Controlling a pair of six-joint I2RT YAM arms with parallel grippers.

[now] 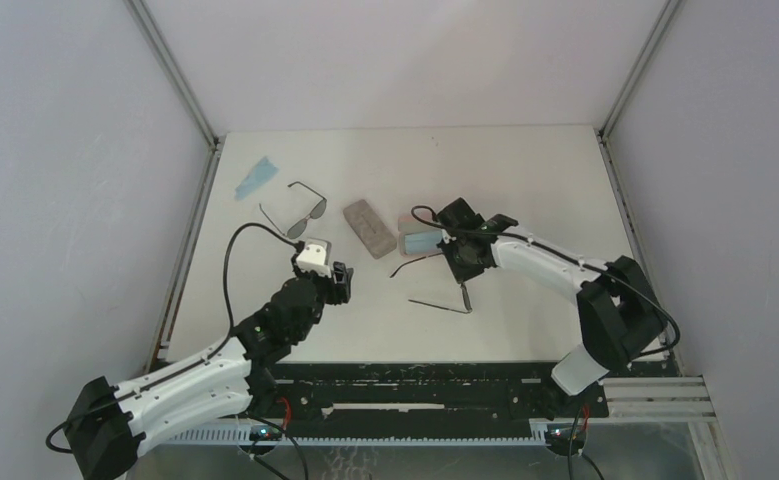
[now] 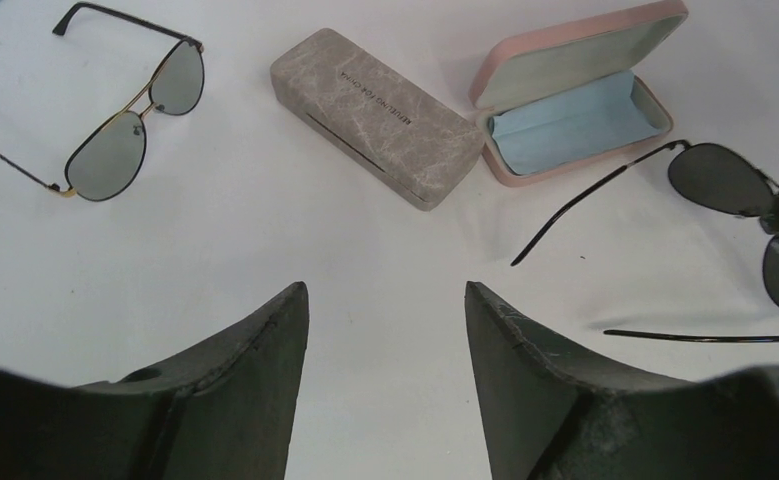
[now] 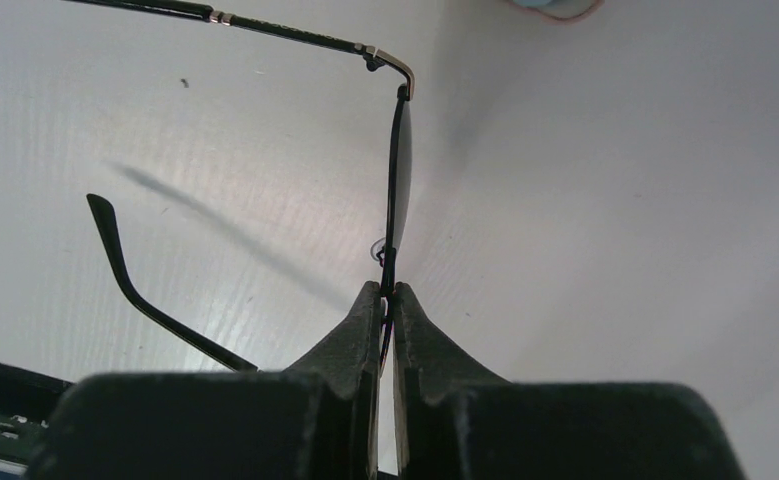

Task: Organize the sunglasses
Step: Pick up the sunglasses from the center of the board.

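Surface: white table (image 1: 525, 170), closed in by pale grey walls on three sides.
Landmark: pink case (image 2: 575, 90), lid open, light blue cloth (image 2: 565, 125) laid inside.
Held sunglasses (image 3: 397, 180): just on the near side of the pink case, lenses stood on edge, both temples unfolded, seemingly lifted off the table.
Right gripper (image 3: 386, 292): closed to the thickness of the wire, pinched on the held sunglasses at the bridge.
Left gripper (image 2: 385, 290): fingers spread wide, nothing held, hung well to the near left of the pink case.
Loose sunglasses (image 2: 130, 120): laid flat well left of the pink case, beyond the grey-brown case (image 2: 385, 115).
Handling: judged light, thin and easily bent, with lenses that would smudge; best taken at bridge or rim.
Room: open table is seen right of and nearer than the pink case; walls are well apart from it.
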